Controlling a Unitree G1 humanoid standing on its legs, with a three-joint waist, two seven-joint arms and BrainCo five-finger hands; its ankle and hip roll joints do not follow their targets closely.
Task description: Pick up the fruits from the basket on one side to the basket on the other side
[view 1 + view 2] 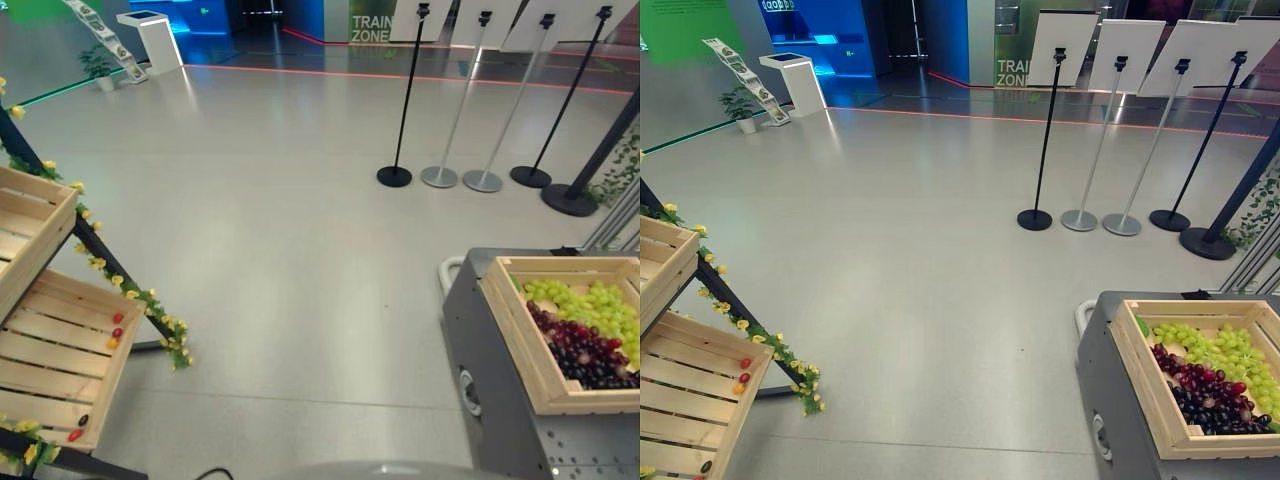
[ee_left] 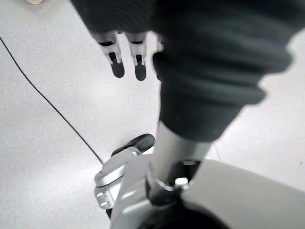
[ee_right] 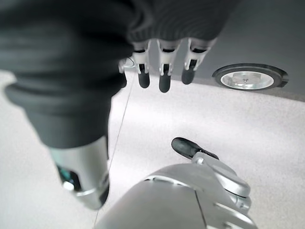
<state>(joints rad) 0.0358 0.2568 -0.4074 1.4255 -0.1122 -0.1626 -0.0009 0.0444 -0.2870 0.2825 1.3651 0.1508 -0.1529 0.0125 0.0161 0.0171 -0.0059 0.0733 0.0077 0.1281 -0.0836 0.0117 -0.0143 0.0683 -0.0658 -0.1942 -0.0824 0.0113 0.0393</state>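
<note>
Left eye view: crate (image 1: 513, 335) holds grapes (image 1: 585, 330).

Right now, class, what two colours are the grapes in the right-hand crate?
Green and dark purple-red grapes, clearest in the left eye view.

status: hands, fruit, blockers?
Left hand and right hand open, empty. Grapes in right crate; small fruits in left crate.
</note>
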